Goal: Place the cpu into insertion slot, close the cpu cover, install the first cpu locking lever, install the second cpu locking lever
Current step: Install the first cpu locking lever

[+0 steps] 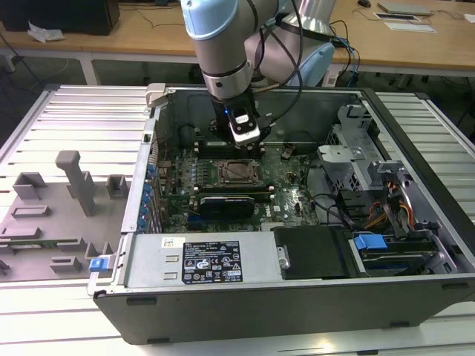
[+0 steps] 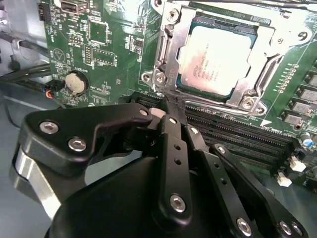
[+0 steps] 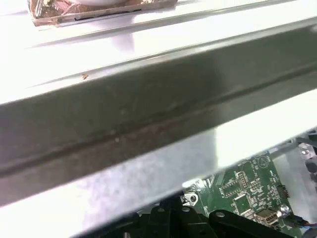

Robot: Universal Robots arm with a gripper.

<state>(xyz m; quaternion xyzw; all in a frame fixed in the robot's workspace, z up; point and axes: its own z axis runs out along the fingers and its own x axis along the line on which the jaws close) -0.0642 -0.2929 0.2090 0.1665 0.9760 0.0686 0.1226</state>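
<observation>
An open computer case (image 1: 297, 297) lay on a slatted table (image 1: 74, 119), its green motherboard (image 2: 114, 59) facing up so the socket could be reached from above. Near the board's centre, the cpu (image 2: 218, 59) sat in the insertion slot (image 1: 236, 172), with the cpu cover (image 2: 257, 74) apparently folded down around it. The arm reached steeply down into the case, its gripper (image 2: 168, 106) poised at the socket's edge, fingers pressed together, seemingly grasping nothing, perhaps near a locking lever.
</observation>
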